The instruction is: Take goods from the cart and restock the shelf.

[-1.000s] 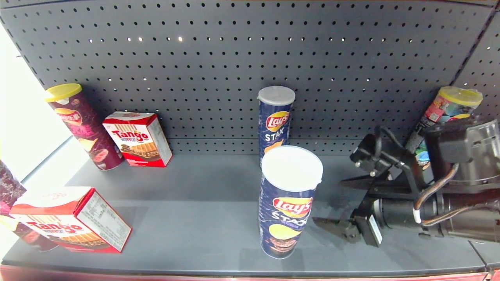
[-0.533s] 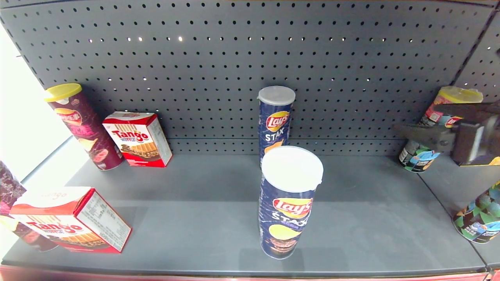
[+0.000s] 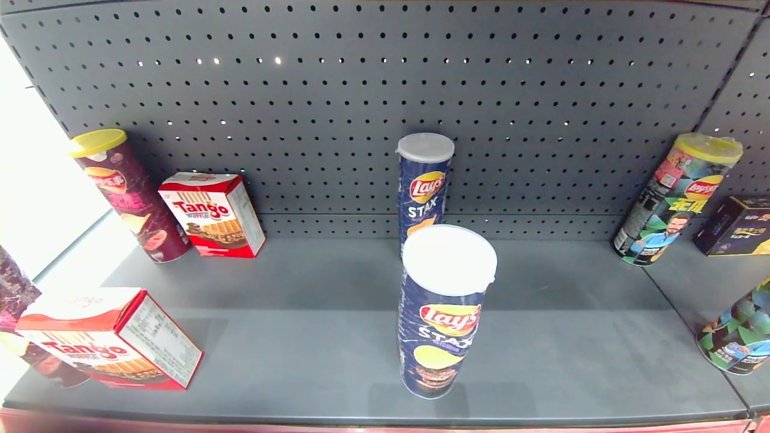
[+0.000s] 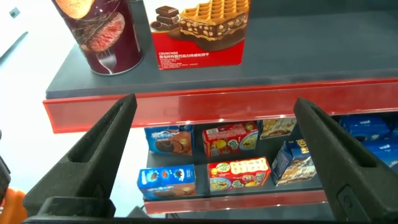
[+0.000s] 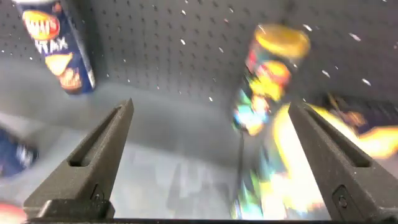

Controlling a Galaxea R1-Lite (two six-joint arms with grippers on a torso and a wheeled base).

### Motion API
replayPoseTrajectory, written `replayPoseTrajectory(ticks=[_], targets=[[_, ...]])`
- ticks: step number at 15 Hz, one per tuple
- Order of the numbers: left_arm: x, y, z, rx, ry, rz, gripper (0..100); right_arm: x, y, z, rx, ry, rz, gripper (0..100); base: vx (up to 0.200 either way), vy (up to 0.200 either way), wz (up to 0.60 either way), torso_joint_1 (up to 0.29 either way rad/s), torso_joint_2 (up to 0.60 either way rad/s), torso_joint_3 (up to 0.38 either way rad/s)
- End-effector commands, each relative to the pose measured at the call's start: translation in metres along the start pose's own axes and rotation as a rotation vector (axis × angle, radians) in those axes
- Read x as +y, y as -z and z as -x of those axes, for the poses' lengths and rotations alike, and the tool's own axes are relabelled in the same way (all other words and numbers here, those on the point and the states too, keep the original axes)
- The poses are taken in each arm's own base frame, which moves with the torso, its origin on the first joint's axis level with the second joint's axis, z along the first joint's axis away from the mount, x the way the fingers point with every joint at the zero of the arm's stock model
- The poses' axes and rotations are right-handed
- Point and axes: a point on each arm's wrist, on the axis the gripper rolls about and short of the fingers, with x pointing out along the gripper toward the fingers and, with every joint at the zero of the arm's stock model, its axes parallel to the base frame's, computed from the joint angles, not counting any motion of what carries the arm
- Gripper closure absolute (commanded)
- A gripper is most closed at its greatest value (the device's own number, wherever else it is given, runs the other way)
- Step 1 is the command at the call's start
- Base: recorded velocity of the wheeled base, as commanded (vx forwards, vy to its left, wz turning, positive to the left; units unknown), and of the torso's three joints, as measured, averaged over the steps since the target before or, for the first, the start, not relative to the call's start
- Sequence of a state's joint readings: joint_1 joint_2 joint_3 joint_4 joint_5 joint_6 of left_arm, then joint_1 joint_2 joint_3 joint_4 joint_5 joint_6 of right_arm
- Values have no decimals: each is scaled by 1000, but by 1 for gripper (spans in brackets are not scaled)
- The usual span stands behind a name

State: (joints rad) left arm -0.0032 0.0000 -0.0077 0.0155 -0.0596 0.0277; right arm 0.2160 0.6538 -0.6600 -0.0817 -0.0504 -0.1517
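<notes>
Grey pegboard [image 3: 361, 90] is seen behind the dark shelf [image 3: 301, 337]. On the shelf the front blue can [image 3: 445, 313] is stood upright near the front edge, directly ahead of the rear blue can [image 3: 423, 186], which is set against the back wall.

A second ago the right gripper is found low on the shelf just beside the front blue can, its fingers apart and nothing held. Half a second later it is carried off to the shelf's right end. Now it is withdrawn from over the shelf altogether.

In the right wrist view the right gripper [image 5: 210, 106] is seen spread wide and empty, faced toward the yellow-lidded can [image 5: 267, 81] at the shelf's right end.

The front blue can is left exactly where it was, free-standing and untouched. The maroon can [image 3: 129, 192], the rear wafer box [image 3: 210, 213] and the front wafer box [image 3: 108, 340] are likewise unmoved.

The left gripper [image 4: 214, 101] is held wide apart and empty, below and in front of the shelf's red front edge [image 4: 217, 102].

One placement is therefore judged finished and the release clean. With both grippers empty, another item is presumably to be fetched from the cart, and bare shelf is left on either side of the blue cans for it.
</notes>
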Motion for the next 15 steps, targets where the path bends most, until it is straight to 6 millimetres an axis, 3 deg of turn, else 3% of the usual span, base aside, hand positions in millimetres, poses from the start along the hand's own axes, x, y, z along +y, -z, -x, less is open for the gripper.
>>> replayPoseTrajectory(ticks=[1,3,6,8,11,15], targets=[[0,0,0,1,0,0,0,5,43,67,-14,51,-15,0,0,0,0,0,0,0],[0,0,0,0,-3,0,0,7,56,85,11,52,-16,0,0,0,0,0,0,0],[0,0,0,0,0,0,0,13,97,100,25,57,-23,0,0,0,0,0,0,0],[0,0,0,0,0,0,0,16,116,87,11,60,-42,0,0,0,0,0,0,0],[0,0,0,1,-1,0,0,24,172,68,73,41,-61,0,0,0,0,0,0,0],[0,0,0,-2,-3,1,0,25,178,69,132,37,-140,0,0,0,0,0,0,0]])
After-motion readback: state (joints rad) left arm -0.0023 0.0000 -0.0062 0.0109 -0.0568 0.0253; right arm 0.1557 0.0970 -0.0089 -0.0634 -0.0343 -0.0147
